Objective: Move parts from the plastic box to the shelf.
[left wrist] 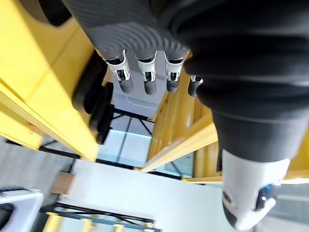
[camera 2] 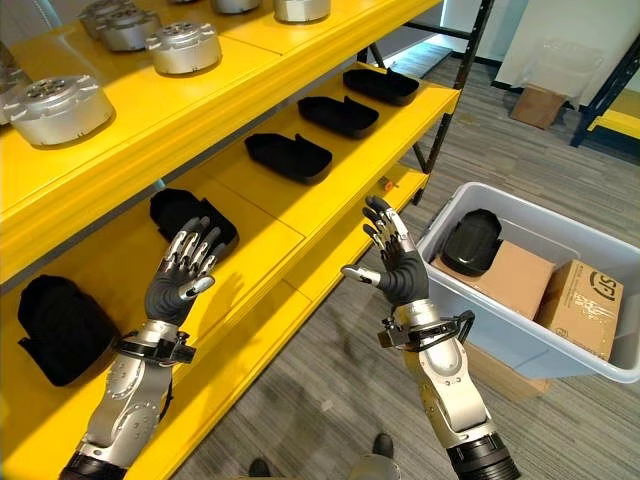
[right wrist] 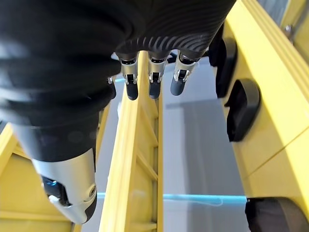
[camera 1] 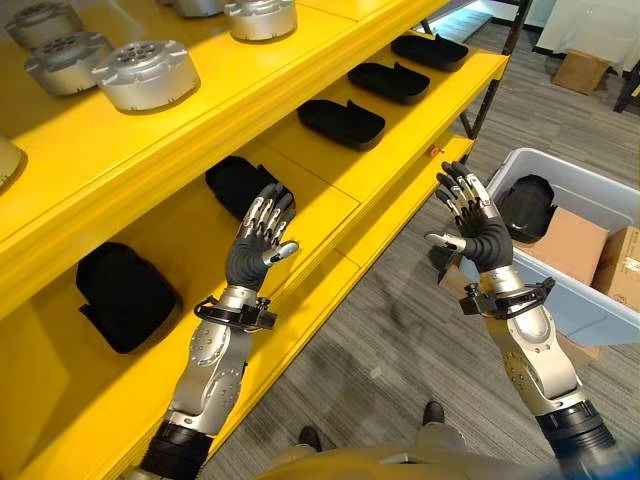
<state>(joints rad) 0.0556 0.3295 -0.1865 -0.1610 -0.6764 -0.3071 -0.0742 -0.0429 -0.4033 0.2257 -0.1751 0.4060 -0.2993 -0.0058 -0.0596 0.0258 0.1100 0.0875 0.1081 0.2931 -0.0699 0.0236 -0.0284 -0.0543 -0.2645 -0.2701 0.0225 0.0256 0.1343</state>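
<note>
Taking the yellow shelf (camera 2: 300, 200) as landmark, a row of black parts (camera 2: 288, 155) is seen along its middle level, with silver discs (camera 2: 183, 46) on the level above. The left hand (camera 2: 180, 275) is held up before the shelf's middle level, fingers spread and empty. The right hand (camera 2: 398, 262) is raised just off the shelf's front edge, fingers likewise spread, holding nothing. Right of the shelf, one black part (camera 2: 470, 240) lies in the plastic box (camera 2: 520, 345) beside cardboard boxes (camera 2: 580, 305). It is judged rigid, light and smooth; a hold across its narrower sides is advised.
</note>
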